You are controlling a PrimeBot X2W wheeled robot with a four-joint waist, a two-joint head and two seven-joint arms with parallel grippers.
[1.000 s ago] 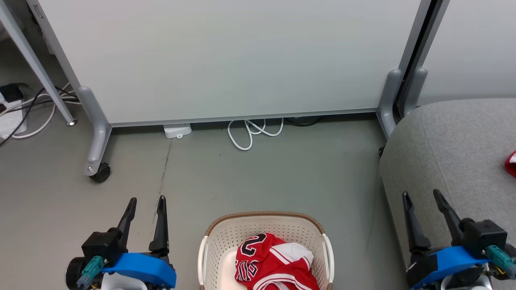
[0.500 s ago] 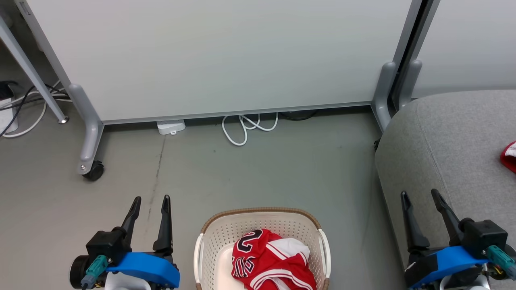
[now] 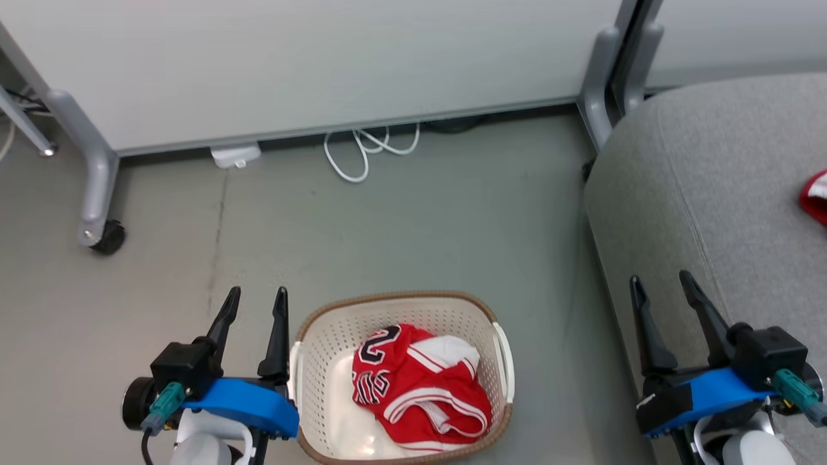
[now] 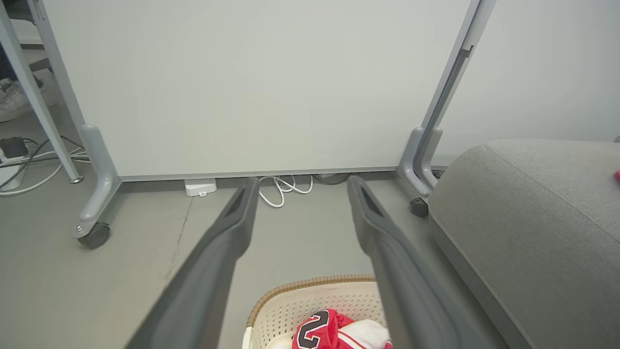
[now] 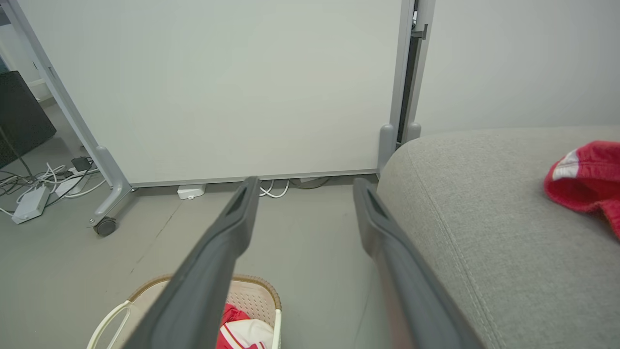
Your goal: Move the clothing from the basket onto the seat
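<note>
A cream perforated basket (image 3: pixel 310 349) with a brown rim sits on the floor at the bottom middle of the head view. Crumpled inside it lies a red jersey (image 3: pixel 413 387) with white stripes and black-white lettering. Red shorts (image 3: pixel 815 197) with white trim rest on the grey seat (image 3: pixel 711 181) at the right edge; the right wrist view shows the shorts (image 5: pixel 588 182) on the seat (image 5: pixel 484 203) too. My left gripper (image 3: pixel 256 298) stands open just left of the basket, holding nothing. At the seat's near edge my right gripper (image 3: pixel 661 282) is open and empty.
A white partition panel (image 3: pixel 310 58) on grey wheeled feet (image 3: pixel 97 194) closes off the back. White cables (image 3: pixel 362 152) and a small white box (image 3: pixel 234 155) lie under it. Grey floor lies between basket and panel.
The head camera has tilted down, so the basket, jersey and seat sit higher in the picture. Both grippers stay open, and the clothing has not moved.
</note>
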